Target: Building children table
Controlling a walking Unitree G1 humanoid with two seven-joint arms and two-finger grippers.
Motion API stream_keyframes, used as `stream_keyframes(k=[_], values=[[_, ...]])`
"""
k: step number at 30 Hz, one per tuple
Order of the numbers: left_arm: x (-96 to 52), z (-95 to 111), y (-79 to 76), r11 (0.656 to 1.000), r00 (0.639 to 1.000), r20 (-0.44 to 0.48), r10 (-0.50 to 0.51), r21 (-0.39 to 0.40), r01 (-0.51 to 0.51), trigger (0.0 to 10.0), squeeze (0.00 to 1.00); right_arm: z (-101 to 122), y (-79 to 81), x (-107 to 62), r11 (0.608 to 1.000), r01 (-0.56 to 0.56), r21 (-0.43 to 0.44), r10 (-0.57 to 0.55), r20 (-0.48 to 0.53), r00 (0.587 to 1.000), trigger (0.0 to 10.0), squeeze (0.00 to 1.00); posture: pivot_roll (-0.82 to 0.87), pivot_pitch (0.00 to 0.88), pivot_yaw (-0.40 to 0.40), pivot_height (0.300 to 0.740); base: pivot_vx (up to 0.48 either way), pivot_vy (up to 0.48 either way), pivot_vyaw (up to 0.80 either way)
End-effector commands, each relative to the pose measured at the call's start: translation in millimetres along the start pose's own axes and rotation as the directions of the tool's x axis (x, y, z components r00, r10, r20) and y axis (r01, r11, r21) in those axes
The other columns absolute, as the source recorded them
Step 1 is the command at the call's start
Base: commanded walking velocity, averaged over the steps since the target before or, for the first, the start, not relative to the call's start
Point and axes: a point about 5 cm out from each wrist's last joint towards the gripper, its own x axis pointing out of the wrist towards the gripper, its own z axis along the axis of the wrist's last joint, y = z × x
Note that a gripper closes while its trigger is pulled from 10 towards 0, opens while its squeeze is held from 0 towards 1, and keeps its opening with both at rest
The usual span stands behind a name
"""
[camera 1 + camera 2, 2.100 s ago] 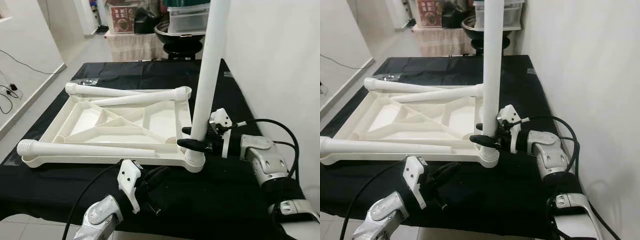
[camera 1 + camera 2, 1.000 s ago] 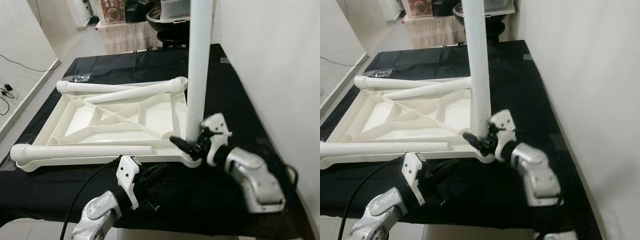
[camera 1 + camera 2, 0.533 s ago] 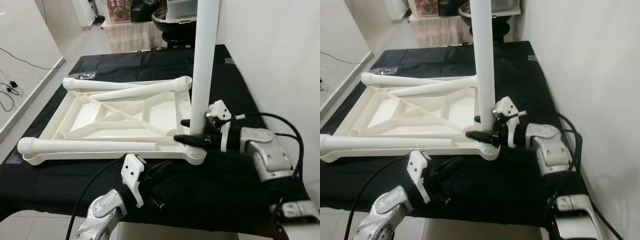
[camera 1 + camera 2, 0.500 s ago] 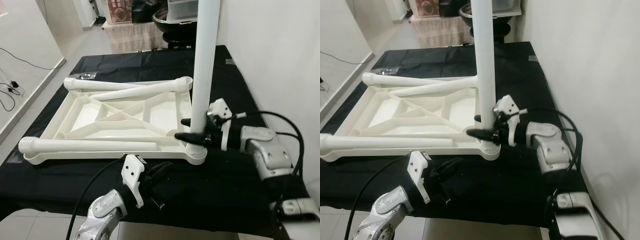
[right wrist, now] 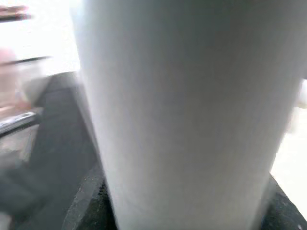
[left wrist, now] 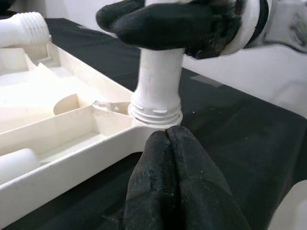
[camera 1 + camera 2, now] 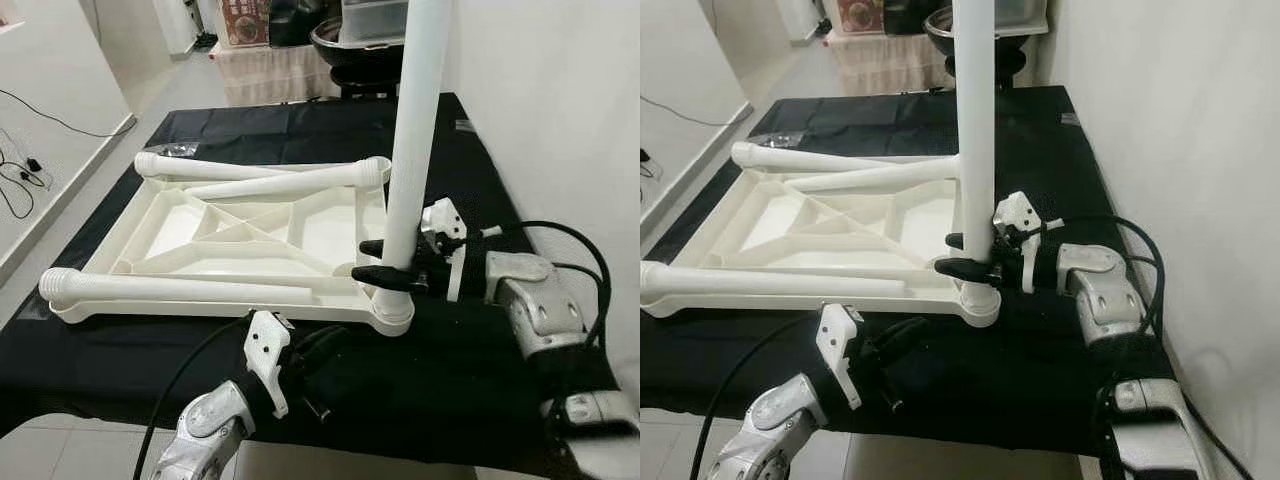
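From my left eye, the upturned white tabletop (image 7: 240, 240) lies on the black-covered surface (image 7: 470, 160), and I judge the step in hand to be screwing the upright leg (image 7: 412, 140) into the near right corner socket (image 7: 388, 312). My right gripper (image 7: 385, 260) clasps that leg low down, one finger on each side, closed around it. Three loose legs (image 7: 180, 290) lie across the tabletop, one along the near edge and two crossing at the far edge. My left gripper (image 7: 318, 352) sits low on the cloth just in front of the tabletop's near rim. The right eye gives the same layout, with the leg (image 7: 976, 130) standing straight out of the corner. My left wrist camera adds what the head cannot see: the leg's threaded collar (image 6: 154, 113) seated at the socket, with thread rings still showing above it, and my left fingers (image 6: 175, 182) pressed together on nothing, near the rim. So I judge the next move calls for more turning, holding the leg plumb so the thread does not cross. My right wrist camera is blurred, with the leg's white shaft (image 5: 187, 115) very close.
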Motion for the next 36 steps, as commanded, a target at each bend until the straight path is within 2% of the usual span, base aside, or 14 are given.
stream_keyframes(k=[1,2,4,6,13,14,15,18,20,24,25,30,31,36], values=[[-4.1,-0.1,1.8,1.000,1.000,-0.007,0.008,-0.002,-0.008,10.0,0.00,-32.3,4.5,-2.2,0.904,0.420,0.081,-0.410,-0.115,0.905,0.0,0.00,0.00,0.138,0.040,0.740,0.000,0.000,0.00],[-4.7,0.8,2.5,1.000,1.000,-0.007,0.009,-0.001,-0.009,10.0,0.00,-49.0,23.7,-8.5,0.843,0.531,0.081,-0.509,-0.198,0.838,0.0,0.00,-0.01,0.147,0.052,0.740,0.000,0.000,0.00],[-4.8,1.2,2.9,1.000,1.000,-0.006,0.009,-0.002,-0.009,10.0,0.00,-57.7,44.1,-11.9,0.817,0.573,0.066,-0.545,-0.235,0.805,0.0,0.00,-0.01,0.147,0.052,0.740,0.000,0.000,0.00],[-4.7,0.8,3.8,1.000,1.000,-0.009,0.001,-0.003,-0.001,10.0,0.00,-60.7,65.6,-5.8,0.845,0.535,0.018,-0.515,-0.248,0.821,0.0,0.00,-0.02,0.141,0.074,0.740,0.000,0.000,0.00],[-1.9,-0.2,5.4,1.000,1.000,-0.015,-0.010,-0.006,0.010,10.0,0.00,-51.6,50.2,6.2,0.861,0.509,-0.024,-0.502,-0.205,0.840,0.0,0.00,-0.01,0.130,0.062,0.740,0.000,0.000,0.00],[-1.8,-0.1,5.9,1.000,1.000,-0.012,-0.001,-0.002,0.001,10.0,0.00,-51.1,48.2,7.6,0.857,0.515,-0.030,-0.508,-0.217,0.833,7.3,0.00,-0.01,0.130,0.059,0.740,0.000,0.000,0.00],[-1.7,0.2,6.7,1.000,1.000,-0.008,0.013,0.000,-0.013,10.0,0.00,-48.0,46.3,10.0,0.866,0.499,-0.032,-0.495,-0.204,0.845,10.0,0.00,-0.01,0.129,0.056,0.740,0.000,0.000,0.00],[-1.7,0.4,7.2,1.000,1.000,-0.005,0.021,0.000,-0.021,10.0,0.00,-43.9,46.3,10.0,0.853,0.521,-0.036,-0.517,-0.192,0.834,10.0,0.00,-0.01,0.128,0.056,0.740,0.000,0.000,0.00],[-1.5,0.6,7.4,1.000,1.000,-0.003,0.024,0.001,-0.024,10.0,0.00,-32.8,47.8,14.6,0.889,0.458,0.024,-0.451,-0.132,0.882,10.0,1.00,-0.01,0.128,0.056,0.740,0.000,0.000,0.00],[-0.4,0.2,7.2,1.000,1.000,-0.004,0.019,-0.003,-0.019,10.0,0.00,-19.6,48.2,19.4,0.956,0.281,0.080,-0.278,-0.046,0.959,10.0,1.00,-0.01,0.123,0.054,0.740,0.000,0.000,0.00],[0.6,-0.1,6.9,1.000,1.000,-0.004,0.015,-0.005,-0.015,10.0,0.00,-9.9,43.6,18.3,0.988,0.123,0.093,-0.125,0.014,0.992,10.0,1.00,-0.01,0.122,0.052,0.740,0.000,0.000,0.00],[1.1,-0.3,6.5,1.000,1.000,-0.004,0.013,-0.006,-0.013,10.0,0.00,-6.0,35.1,15.9,1.000,0.021,0.017,-0.021,0.009,1.000,10.0,1.00,0.00,0.122,0.051,0.740,0.000,0.000,0.00],[1.3,-0.2,6.2,1.000,1.000,-0.003,0.016,-0.004,-0.016,10.0,0.00,-4.8,28.8,14.8,0.998,-0.061,-0.006,0.061,-0.016,0.998,10.0,0.00,0.01,0.120,0.048,0.740,0.000,0.000,0.00],[1.1,0.4,5.5,1.000,1.000,-0.002,0.023,-0.002,-0.023,10.0,0.00,0.9,14.0,9.9,0.971,-0.238,0.009,0.238,-0.057,0.970,10.0,0.00,0.02,0.120,0.050,0.740,0.000,0.000,0.00]])
